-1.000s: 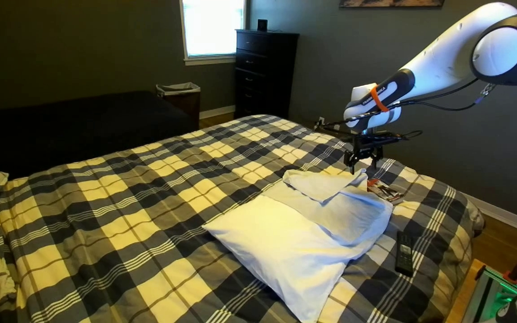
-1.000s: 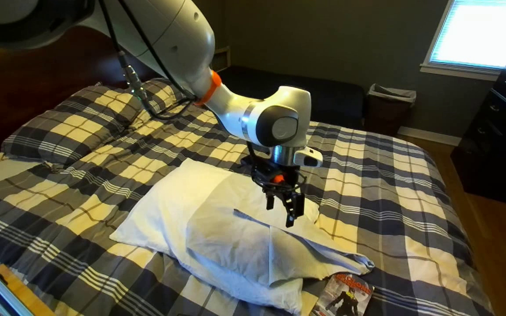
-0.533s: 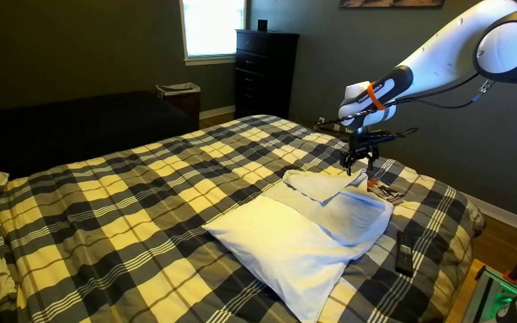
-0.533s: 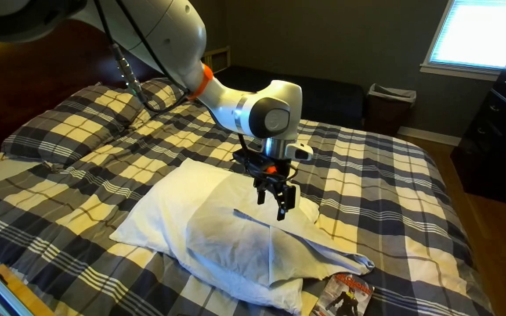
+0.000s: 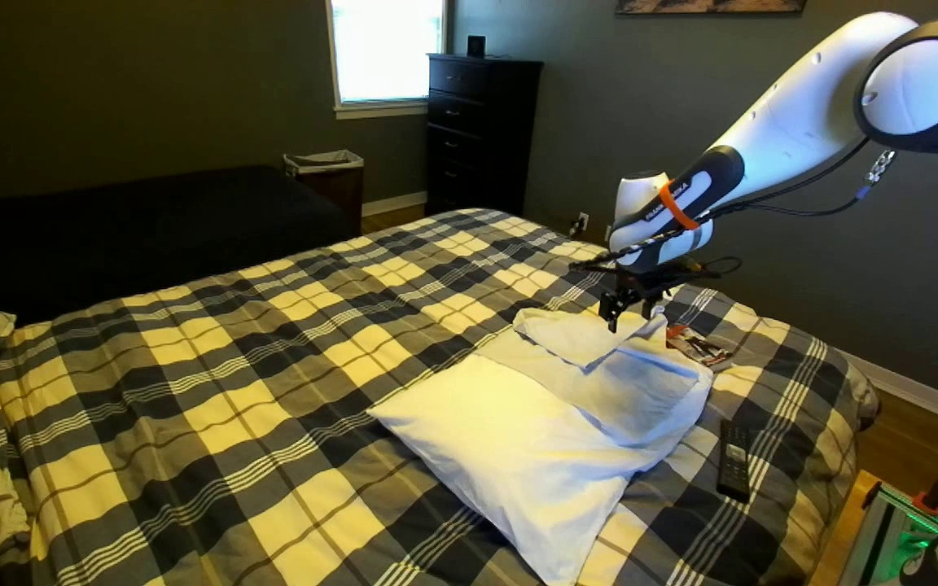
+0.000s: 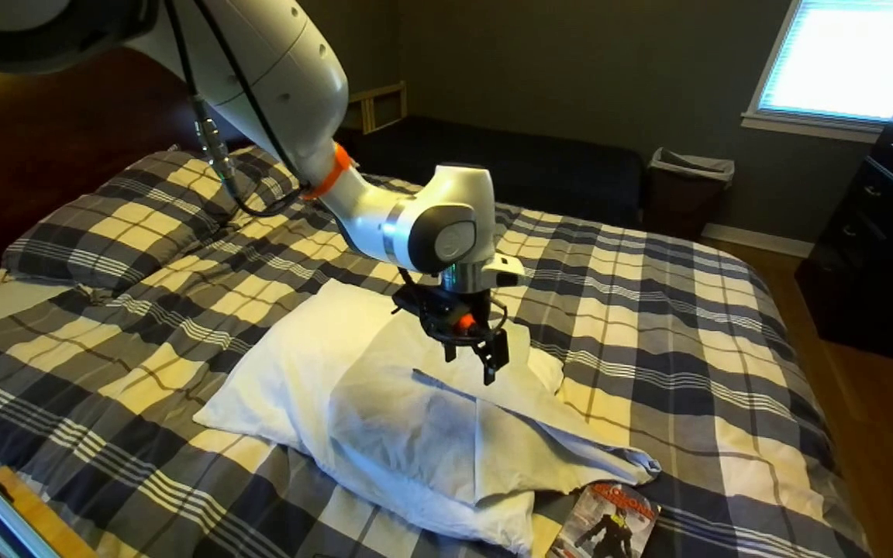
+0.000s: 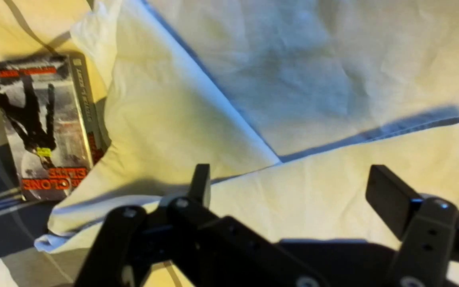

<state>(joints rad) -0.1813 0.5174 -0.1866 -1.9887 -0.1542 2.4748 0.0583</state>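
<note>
Gripper: jaws spread, nothing held, positioned above the cloth. You have no grasp established yet; the cloth lies partly folded over.

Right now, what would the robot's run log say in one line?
tool: open, over white pillowcase | held: nothing | nearby: Clone Elite paperback, black remote control | underneath: plaid comforter

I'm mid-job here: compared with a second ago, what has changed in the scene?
In an exterior view, the gripper has moved left and lower in the frame; both exterior views show it shifted toward the plaid pillows. Nothing was taken hold of or let go: its jaws stayed open and empty. The white pillow, book and remote control stayed as they were.
</note>
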